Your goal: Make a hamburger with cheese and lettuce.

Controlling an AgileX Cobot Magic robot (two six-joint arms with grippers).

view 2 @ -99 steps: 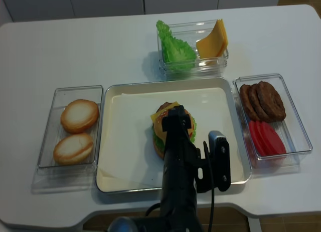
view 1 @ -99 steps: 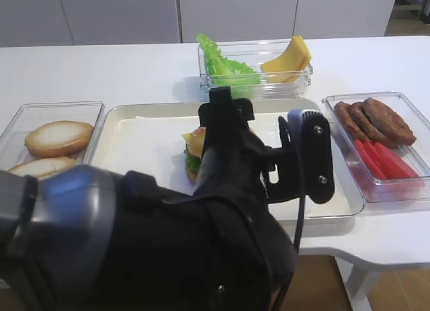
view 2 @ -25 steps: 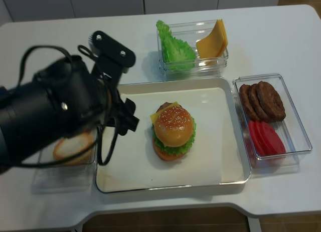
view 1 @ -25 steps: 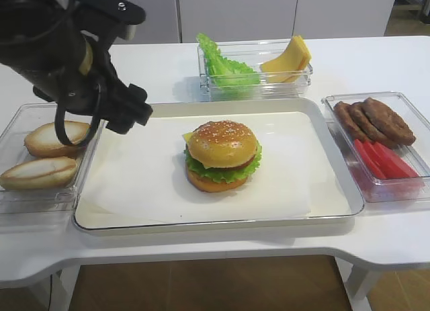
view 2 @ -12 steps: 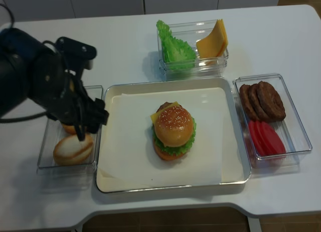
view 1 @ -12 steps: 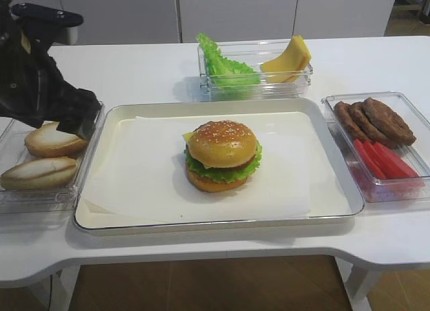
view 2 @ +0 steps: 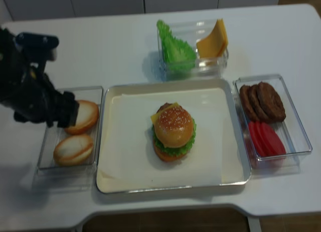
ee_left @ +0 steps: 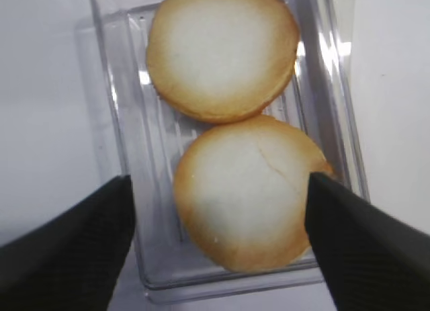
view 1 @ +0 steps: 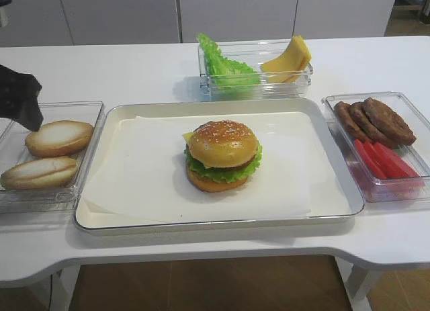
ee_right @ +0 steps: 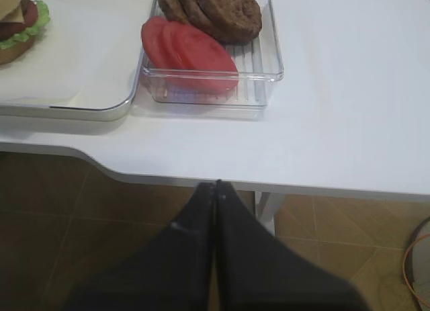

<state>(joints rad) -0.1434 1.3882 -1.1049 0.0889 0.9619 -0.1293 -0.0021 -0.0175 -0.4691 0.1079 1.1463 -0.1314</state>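
The hamburger [view 1: 222,155] stands in the middle of the paper-lined metal tray [view 1: 222,225], with a sesame bun on top. Its lettuce [view 1: 226,174] frills out below the top bun, and a corner of the cheese [view 1: 189,137] pokes out on the left. The overhead view also shows the hamburger [view 2: 173,132]. My left gripper [ee_left: 218,183] hangs open and empty above the box of bun halves [ee_left: 248,190], and its arm [view 2: 35,91] is at the left. My right gripper [ee_right: 216,185] is shut on nothing, out past the table's front edge, right of the tray.
A clear box [view 1: 13,146] at the left holds two pale bun halves [view 1: 59,138]. Behind the tray, a box [view 1: 255,89] holds loose lettuce leaves and a stack of cheese slices. At the right, a box [view 1: 410,109] holds patties [ee_right: 215,9] and tomato slices [ee_right: 191,52].
The left arm has swung left off the tray to above the bun box, with its jaws still open. The hamburger now stands uncovered and has not moved.
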